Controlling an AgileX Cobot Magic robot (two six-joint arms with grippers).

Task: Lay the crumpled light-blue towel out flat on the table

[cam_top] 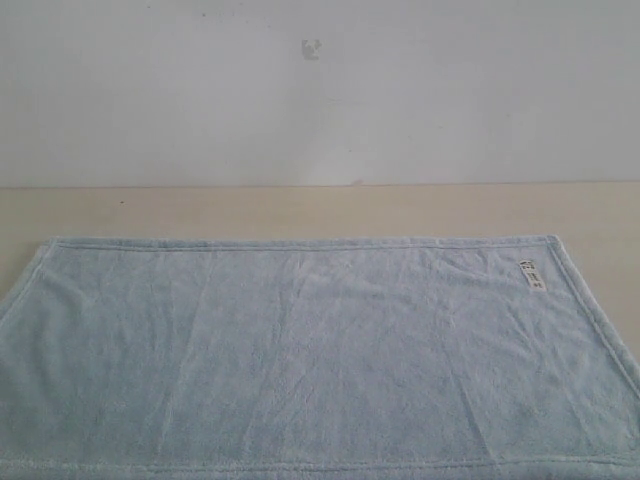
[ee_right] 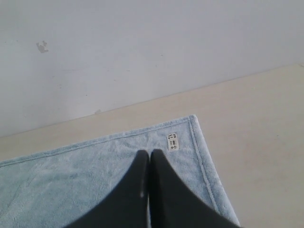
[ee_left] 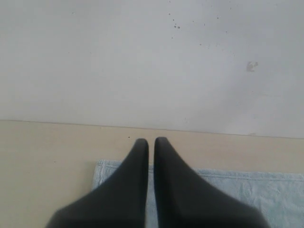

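The light-blue towel (cam_top: 300, 350) lies spread out flat on the beige table (cam_top: 300, 210), its hem straight along the far edge and its small white tag (cam_top: 530, 273) near the far right corner. Neither gripper shows in the exterior view. In the left wrist view my left gripper (ee_left: 151, 141) is shut and empty, hanging above the towel's (ee_left: 266, 190) far left corner. In the right wrist view my right gripper (ee_right: 149, 153) is shut and empty, above the towel (ee_right: 71, 175) near the tag (ee_right: 172, 141).
A grey-white wall (cam_top: 320, 90) rises right behind the table's far edge. Bare tabletop runs as a strip between towel and wall, and beside the towel's right hem (ee_right: 266, 156) and left corner (ee_left: 42, 161).
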